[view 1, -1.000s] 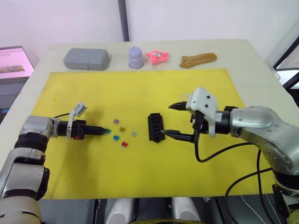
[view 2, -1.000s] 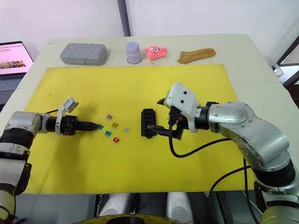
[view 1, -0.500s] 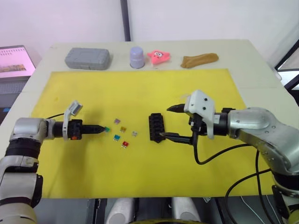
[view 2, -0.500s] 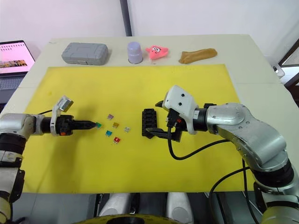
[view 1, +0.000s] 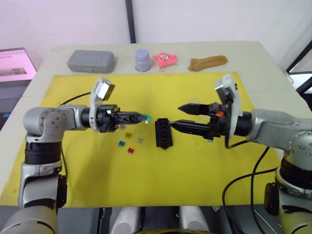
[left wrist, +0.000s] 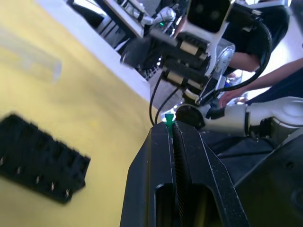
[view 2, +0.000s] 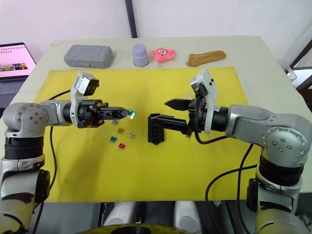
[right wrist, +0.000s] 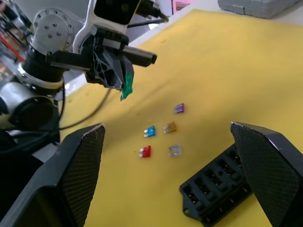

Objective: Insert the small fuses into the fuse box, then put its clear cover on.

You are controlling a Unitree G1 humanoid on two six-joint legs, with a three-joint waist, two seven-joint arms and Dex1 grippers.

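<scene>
- Left hand pinches a green fuse at its fingertips, raised above the mat, near the box's far end.
- Right hand spread wide, fingers pointing at the left hand, lower finger over the box.
- Box lies flat mid-mat, slots up.
- Four fuses loose on mat just left of box: purple, amber, teal, red; a grey one beside them.
</scene>
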